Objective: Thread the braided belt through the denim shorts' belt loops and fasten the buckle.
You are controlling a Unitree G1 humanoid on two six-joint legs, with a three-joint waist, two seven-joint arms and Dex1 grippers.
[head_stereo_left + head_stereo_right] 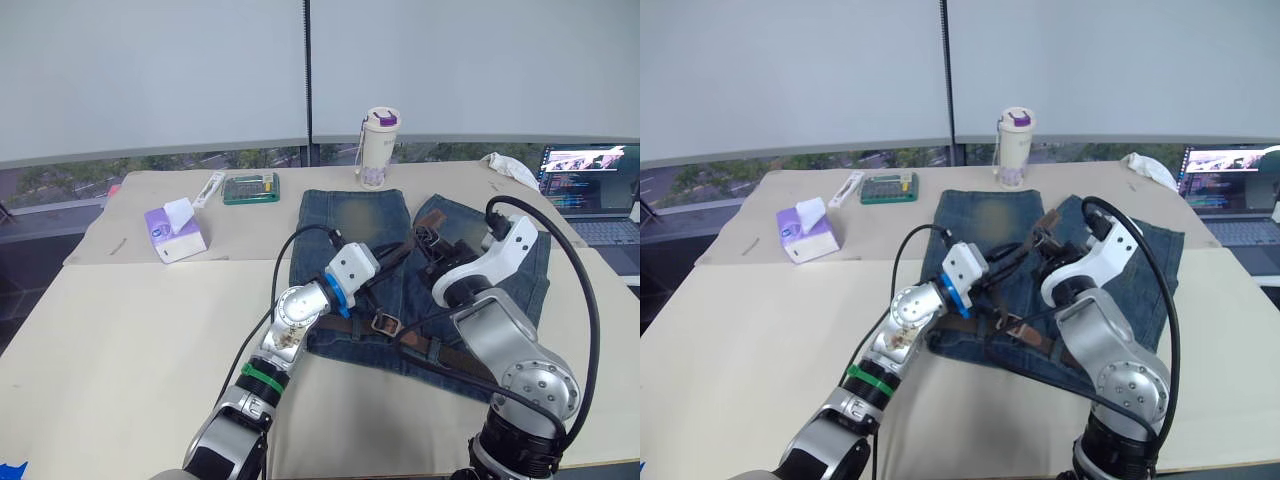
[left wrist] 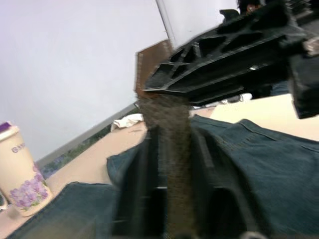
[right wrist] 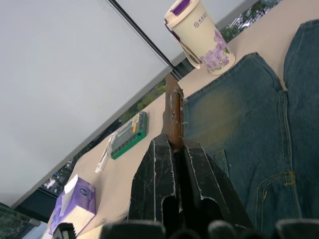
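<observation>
We have the shorts (image 1: pixel 350 225) spread flat on the tabletop (image 1: pixel 120 330), waistband toward us and legs pointing far. The belt (image 1: pixel 455 353) lies along the waistband, with the buckle (image 1: pixel 386 323) resting near the middle of it. From there a free stretch of strap rises off the denim toward our two end effectors.

Our right end effector (image 3: pixel 172 144) is clamped on the strap: in its wrist view the two fingers press together with the brown end standing up between them. Our left end effector (image 2: pixel 167 164) also holds the strap, which runs up between its fingers and meets the right end effector just above. So both grip the same free stretch close together, over the middle of the shorts.

We judge the step in hand to be passing the strap end from one end effector to the other, so it can be fed under a belt loop. We cannot make out the loops clearly here.

To do it well, we keep the strap flat and untwisted between the two grips. We release one side only when the other grip is firm. We should hold near the tip so it stays stiff enough to aim. We then draw it low along the waistband, so the denim does not bunch or lift.
</observation>
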